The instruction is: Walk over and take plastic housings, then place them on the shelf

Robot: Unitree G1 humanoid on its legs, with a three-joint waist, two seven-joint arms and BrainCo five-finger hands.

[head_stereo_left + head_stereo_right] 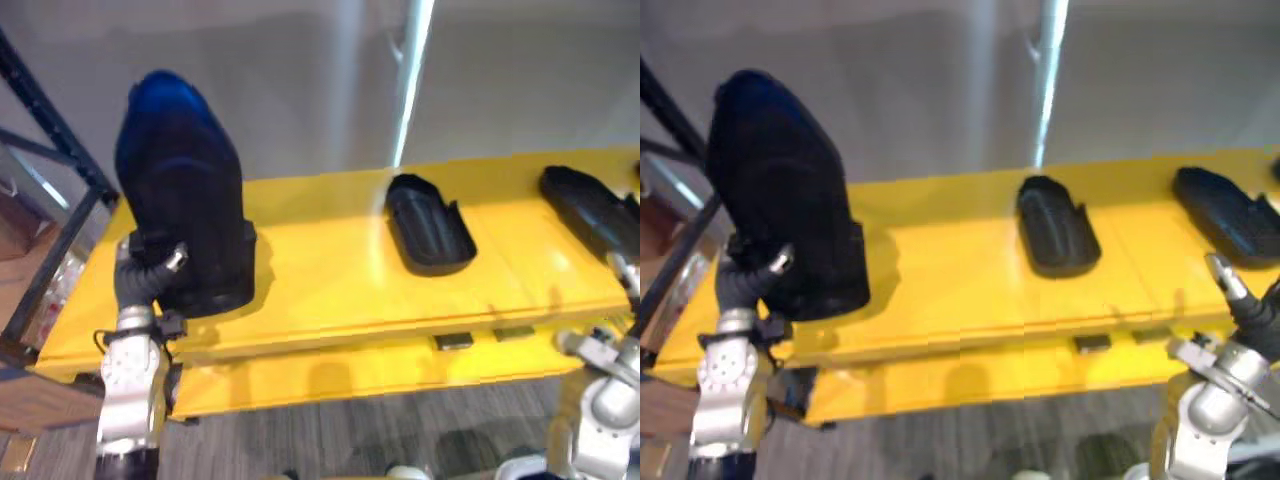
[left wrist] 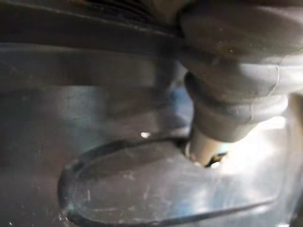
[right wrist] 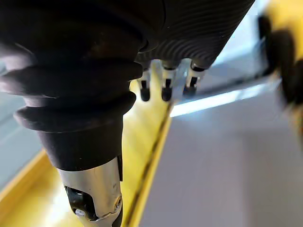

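The robot stands at a yellow shelf (image 1: 320, 280), or what looks like the shelf, with a black frame (image 1: 50, 125) at its left end. The left hand (image 1: 145, 275) grasps a big black plastic housing (image 1: 185, 200) at the shelf's left end. The thumb presses on the front of the housing and the other fingers are hidden behind it. The housing stands up tall, and its low end seems to be on the shelf or just above it. I cannot tell which. A second housing (image 1: 430, 225) lies flat on the middle of the shelf. A third housing (image 1: 590, 210) lies flat further right on the shelf. The right hand (image 1: 1255, 312) is by the shelf's front edge on the right, with its fingers (image 3: 165, 90) loose and nothing in them. I think the job is far along. What is left is to set the big housing down and let go.
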